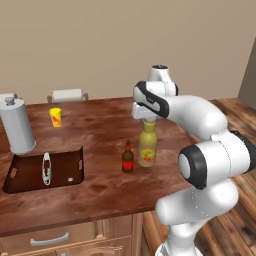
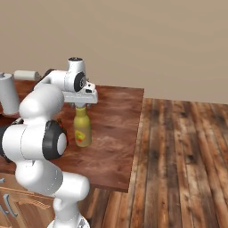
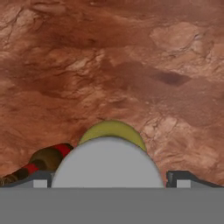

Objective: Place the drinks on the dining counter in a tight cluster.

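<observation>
Near the desk's right-front part, the olive-yellow bottle (image 1: 147, 147) is seen standing upright, w/ the small dark brown bottle (image 1: 128, 157) just beside it on its left, a thin gap between them as far as can be told. Both rest on the dark wood desk (image 1: 95, 130).

Handling, as judged: the olive bottle is taken to be rigid and smooth, prob. slick on the shoulder; being tall and narrow it could tip if nudged sideways. Best hold is judged to be at the neck just under the grey cap, or on the straight body at the label. The brown bottle is small and light, easily knocked by a passing finger.

Directly above the olive bottle's cap the gripper (image 1: 146, 118) is positioned, jaws spread wide apart, one tip either side of the cap (image 3: 107, 168) in the hand view; nothing is gripped, as far as can be told.

Hidden or unclear: the cap is largely covered by the hand in both base views. In the hand view the olive bottle is foreshortened from above and the brown bottle (image 3: 41, 162) is cut off at the lower left. Contact between tips and cap can't be made out. A yellow cup (image 1: 56, 117) is seen well apart, far-left, beyond the dark brown tray.
</observation>
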Controlling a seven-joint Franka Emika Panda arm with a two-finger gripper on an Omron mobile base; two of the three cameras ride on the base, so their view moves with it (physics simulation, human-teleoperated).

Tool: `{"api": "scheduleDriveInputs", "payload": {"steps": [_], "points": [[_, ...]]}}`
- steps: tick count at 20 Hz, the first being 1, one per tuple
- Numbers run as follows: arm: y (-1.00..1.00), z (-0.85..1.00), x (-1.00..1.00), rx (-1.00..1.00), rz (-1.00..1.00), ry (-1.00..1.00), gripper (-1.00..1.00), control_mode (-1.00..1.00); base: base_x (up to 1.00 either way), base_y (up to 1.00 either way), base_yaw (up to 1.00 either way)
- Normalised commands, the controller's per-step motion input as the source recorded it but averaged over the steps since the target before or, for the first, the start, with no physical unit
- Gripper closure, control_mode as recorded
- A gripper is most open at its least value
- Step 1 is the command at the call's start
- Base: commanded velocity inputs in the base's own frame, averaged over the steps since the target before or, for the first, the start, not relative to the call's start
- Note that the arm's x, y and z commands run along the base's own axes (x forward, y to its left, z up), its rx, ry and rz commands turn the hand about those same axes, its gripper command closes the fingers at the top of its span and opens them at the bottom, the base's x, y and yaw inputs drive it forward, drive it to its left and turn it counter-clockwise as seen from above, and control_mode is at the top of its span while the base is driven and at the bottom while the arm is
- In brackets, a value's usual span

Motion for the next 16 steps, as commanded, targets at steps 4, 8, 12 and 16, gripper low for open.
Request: {"api": "scheduleDriveInputs", "payload": {"steps": [4, 8, 12, 16], "points": [[0.0, 0.1, 0.0, 0.0, 0.0, -0.01, -1.0, -1.0, 0.0, 0.0, 0.0], [0.0, 0.19, 0.0, 0.0, 0.0, -0.03, -1.0, -1.0, 0.0, 0.0, 0.0], [0.0, 0.2, 0.0, 0.0, 0.0, -0.05, -1.0, -1.0, 0.0, 0.0, 0.0], [0.0, 0.22, -0.01, 0.0, 0.0, -0.07, -1.0, -1.0, 0.0, 0.0, 0.0]]}}
